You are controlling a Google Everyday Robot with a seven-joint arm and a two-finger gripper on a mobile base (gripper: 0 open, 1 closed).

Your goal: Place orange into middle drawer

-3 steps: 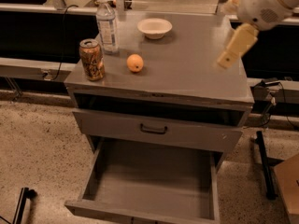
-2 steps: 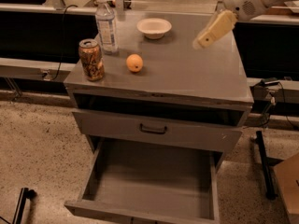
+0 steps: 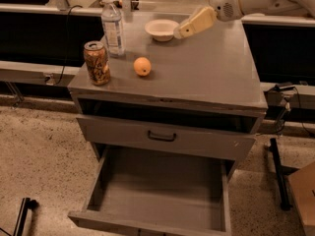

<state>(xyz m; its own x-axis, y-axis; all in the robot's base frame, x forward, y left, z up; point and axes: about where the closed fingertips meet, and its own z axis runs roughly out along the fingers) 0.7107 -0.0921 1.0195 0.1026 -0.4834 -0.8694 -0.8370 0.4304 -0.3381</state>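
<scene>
The orange (image 3: pixel 142 66) is a small round fruit resting on the grey cabinet top (image 3: pixel 211 77), left of centre. The middle drawer (image 3: pixel 162 193) is pulled wide open at the bottom front, with a bare flat floor and nothing in it. My gripper (image 3: pixel 183 31) is cream-coloured and reaches in from the upper right. It hovers over the back of the top, just right of the white bowl (image 3: pixel 160 29), up and to the right of the orange and well apart from it. It holds nothing that I can see.
A soda can (image 3: pixel 97 63) stands at the top's left edge and a clear water bottle (image 3: pixel 112 26) behind it. A closed grey drawer with a black handle (image 3: pixel 162 136) sits above the open one. A speckled floor surrounds the cabinet, with a black stand (image 3: pixel 278 173) at the right.
My arm has swung left across the cabinet top, from its right edge to beside the white bowl. The orange, can, bottle and drawers have not moved.
</scene>
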